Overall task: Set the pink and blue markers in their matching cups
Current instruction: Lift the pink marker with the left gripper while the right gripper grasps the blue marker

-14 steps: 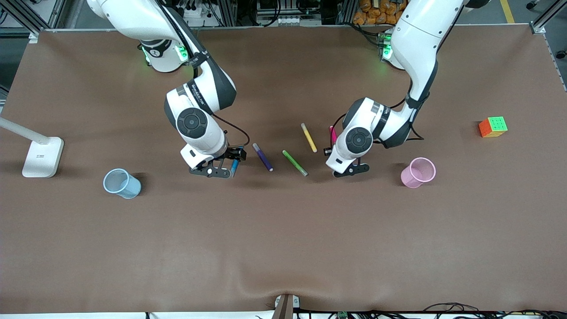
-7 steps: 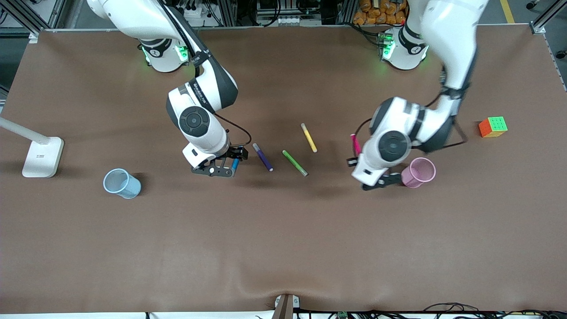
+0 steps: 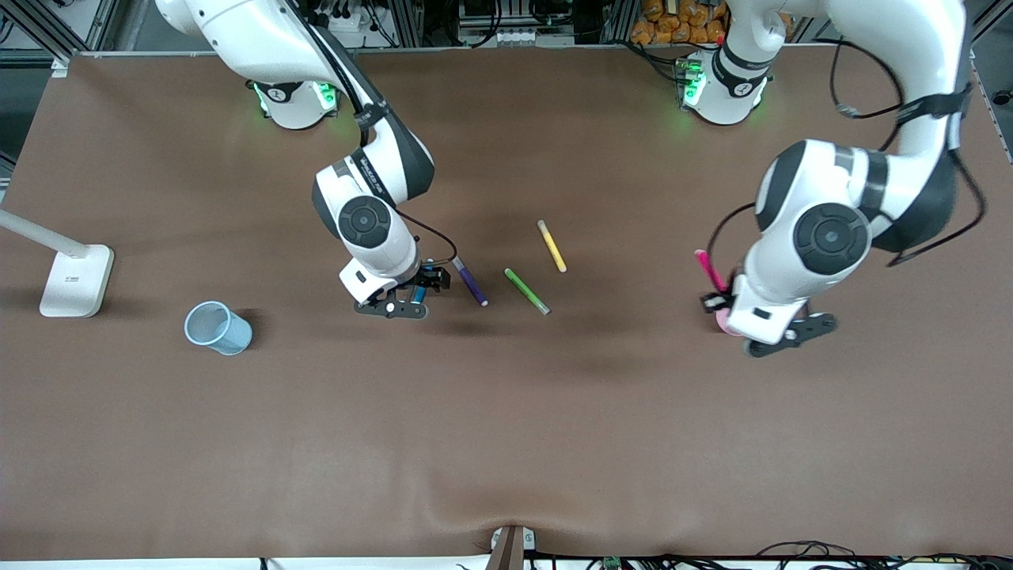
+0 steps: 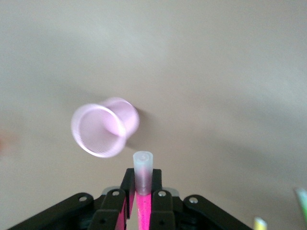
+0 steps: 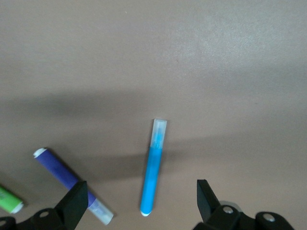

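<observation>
pink cup [image 4: 104,127] empty, blue cup [image 3: 218,327] empty

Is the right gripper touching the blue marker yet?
Apart. The right wrist view shows the blue marker lying on the table between the open fingers of the right gripper, a gap on both sides.

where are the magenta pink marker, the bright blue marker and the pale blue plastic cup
magenta pink marker [image 4: 143,166], left wrist view, on its clear cap
bright blue marker [image 5: 152,177], right wrist view, mid-barrel
pale blue plastic cup [image 3: 229,339], front view, on its side wall
</observation>
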Robot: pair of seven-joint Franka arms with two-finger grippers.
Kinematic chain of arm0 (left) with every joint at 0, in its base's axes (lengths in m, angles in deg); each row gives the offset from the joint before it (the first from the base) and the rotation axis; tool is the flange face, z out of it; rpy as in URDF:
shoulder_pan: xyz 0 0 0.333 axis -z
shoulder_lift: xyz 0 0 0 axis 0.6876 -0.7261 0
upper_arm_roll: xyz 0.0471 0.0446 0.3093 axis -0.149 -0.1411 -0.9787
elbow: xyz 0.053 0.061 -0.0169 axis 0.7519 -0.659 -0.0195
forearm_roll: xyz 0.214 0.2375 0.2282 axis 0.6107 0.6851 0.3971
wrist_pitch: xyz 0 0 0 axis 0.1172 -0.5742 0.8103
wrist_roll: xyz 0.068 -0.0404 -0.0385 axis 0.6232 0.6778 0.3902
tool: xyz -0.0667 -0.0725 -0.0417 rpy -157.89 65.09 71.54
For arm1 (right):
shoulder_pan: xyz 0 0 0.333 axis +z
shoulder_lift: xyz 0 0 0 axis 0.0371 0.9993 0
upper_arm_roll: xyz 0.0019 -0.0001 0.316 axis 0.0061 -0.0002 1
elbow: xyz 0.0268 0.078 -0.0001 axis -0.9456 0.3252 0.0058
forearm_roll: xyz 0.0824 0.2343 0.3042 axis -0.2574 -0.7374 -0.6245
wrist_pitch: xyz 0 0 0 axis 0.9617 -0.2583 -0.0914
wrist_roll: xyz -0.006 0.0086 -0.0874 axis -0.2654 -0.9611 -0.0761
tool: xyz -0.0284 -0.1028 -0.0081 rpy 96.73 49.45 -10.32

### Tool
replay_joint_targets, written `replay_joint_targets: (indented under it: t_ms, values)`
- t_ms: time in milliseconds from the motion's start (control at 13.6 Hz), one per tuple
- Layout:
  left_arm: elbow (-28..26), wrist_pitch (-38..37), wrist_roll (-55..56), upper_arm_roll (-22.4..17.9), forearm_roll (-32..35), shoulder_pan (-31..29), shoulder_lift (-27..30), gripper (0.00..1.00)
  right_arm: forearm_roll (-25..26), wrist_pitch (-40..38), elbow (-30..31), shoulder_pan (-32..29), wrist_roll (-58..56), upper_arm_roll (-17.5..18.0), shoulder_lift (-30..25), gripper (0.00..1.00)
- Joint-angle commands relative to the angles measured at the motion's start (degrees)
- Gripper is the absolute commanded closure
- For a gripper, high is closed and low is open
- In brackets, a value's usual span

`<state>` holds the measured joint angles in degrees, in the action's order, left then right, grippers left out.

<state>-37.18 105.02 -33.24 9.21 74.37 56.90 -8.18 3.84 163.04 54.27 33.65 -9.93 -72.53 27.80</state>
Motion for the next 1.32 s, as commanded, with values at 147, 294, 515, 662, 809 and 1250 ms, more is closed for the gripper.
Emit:
replay_joint_targets:
  t_ms: [147,294,515,662,809,1250]
  values:
    - [0.8,-0.9,0.1,0.4,5.4,-2.4,1.7,1.00,1.3,2.1,1.7,-1.3,1.8,-0.3,1.4,0.00]
    - [1.9,-1.0,-0.7,0.7,5.5,-4.7,2.2,1.00,0.9,8.8,5.9,-1.6,1.8,-0.2,1.2,0.00]
    - [2.4,-1.0,-0.8,0.3,6.1,-4.6,2.4,1.00,0.6,11.9,7.9,-1.6,2.0,-0.1,1.4,0.00]
    - [2.5,-1.0,-0.9,0.4,8.0,-4.7,2.7,1.00,0.6,12.1,8.3,-1.6,2.0,-0.1,1.5,0.00]
    - [2.6,-1.4,-1.4,0.3,11.8,-4.6,2.8,1.00,0.6,13.8,8.3,-1.4,2.0,-0.1,2.1,0.00]
    - [3.0,-3.5,-0.8,0.3,14.1,-4.8,3.6,1.00,0.5,15.5,6.5,-0.7,1.9,-0.1,4.9,0.00]
